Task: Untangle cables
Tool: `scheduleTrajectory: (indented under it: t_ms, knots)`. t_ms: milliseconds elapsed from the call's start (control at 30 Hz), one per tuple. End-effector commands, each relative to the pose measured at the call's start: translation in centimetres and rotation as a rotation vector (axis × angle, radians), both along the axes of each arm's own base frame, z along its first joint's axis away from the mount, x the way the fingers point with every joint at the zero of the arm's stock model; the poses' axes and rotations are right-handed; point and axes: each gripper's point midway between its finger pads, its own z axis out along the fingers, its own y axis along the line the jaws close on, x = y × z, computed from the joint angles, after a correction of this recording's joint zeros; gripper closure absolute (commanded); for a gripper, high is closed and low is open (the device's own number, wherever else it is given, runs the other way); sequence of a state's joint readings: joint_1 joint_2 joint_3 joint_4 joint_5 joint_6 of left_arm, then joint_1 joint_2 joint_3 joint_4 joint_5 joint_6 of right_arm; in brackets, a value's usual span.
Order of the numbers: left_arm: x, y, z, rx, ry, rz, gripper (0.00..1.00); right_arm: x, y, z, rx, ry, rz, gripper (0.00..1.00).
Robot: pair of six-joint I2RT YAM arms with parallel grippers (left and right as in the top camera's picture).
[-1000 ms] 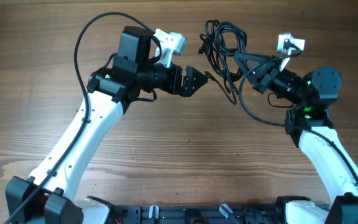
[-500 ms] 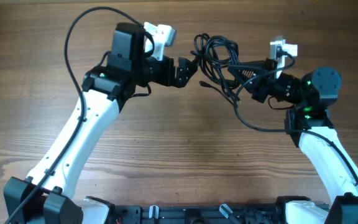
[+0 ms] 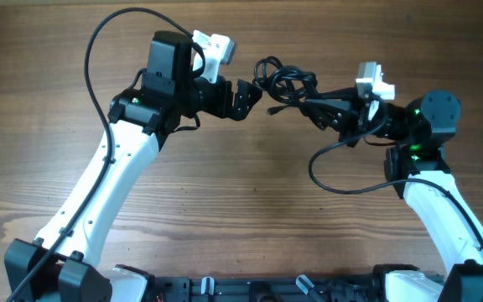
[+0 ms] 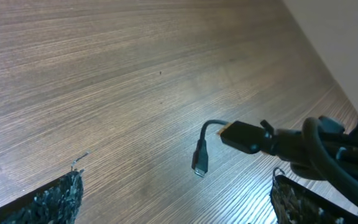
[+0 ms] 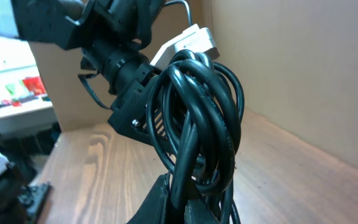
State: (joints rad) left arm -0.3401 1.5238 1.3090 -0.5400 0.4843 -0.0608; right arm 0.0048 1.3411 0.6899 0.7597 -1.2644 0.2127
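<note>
We have the cables (image 3: 288, 77) bunched in a knot over the far middle of the table (image 3: 225, 218), raised off the wood between the two arms. The left gripper (image 3: 258, 94) sits just left of the knot, its jaws spread wide. The right gripper (image 3: 321, 99) comes in from the right and is clamped on the bunch. In the left wrist view, a small plug (image 4: 199, 163) dangles left of the knot, between the two fingers (image 4: 58, 196).

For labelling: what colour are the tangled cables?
The cables are black; right wrist view shows it best.
</note>
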Motion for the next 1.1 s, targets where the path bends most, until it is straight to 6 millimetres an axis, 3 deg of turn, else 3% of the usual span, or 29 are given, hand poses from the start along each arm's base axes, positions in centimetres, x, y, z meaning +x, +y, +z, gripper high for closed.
scheduleTrajectory:
  t_ms: [0, 133, 200, 333, 533, 633, 800, 933, 1067]
  knots:
    - [-0.9, -0.7, 1.9, -0.039, -0.039, -0.067, 0.04, 0.0, 0.0, 0.4, -0.022, -0.083, 0.002, 0.96]
    - [-1.3, -0.9, 1.8, -0.054, -0.015, -0.08, 0.06, 0.9, -0.3, -0.1, -0.012, -0.018, -0.049, 0.96]
    - [-1.3, -0.7, 1.7, -0.07, 0.019, -0.051, 0.0, 0.9, -0.3, -0.3, -0.015, -0.009, -0.049, 0.96]
    - [-0.7, 0.7, 2.1, -0.125, 0.086, 0.053, 0.0, 0.9, -0.3, -1.3, -0.065, -0.073, -0.051, 0.96]
    - [-0.4, 3.1, 4.4, -0.177, 0.059, 0.114, 0.0, 1.4, -0.6, -2.9, -0.128, -0.118, -0.085, 0.96]
    - [-1.1, 2.9, 5.5, -0.219, 0.062, 0.091, 0.0, 1.4, -0.6, -2.9, -0.136, -0.135, -0.085, 0.96]
    - [-1.0, 2.9, 5.3, -0.27, 0.146, 0.153, 0.01, 1.4, -0.5, -2.9, -0.136, -0.14, -0.079, 0.96]
    - [-1.0, 2.8, 5.2, -0.313, 0.217, 0.205, 0.11, 0.6, -0.2, -2.8, -0.141, -0.191, -0.031, 0.96]
    - [-1.4, 2.0, 5.2, -0.316, 0.226, 0.187, 0.1, 0.5, -0.2, -2.8, -0.141, -0.192, -0.029, 0.96]
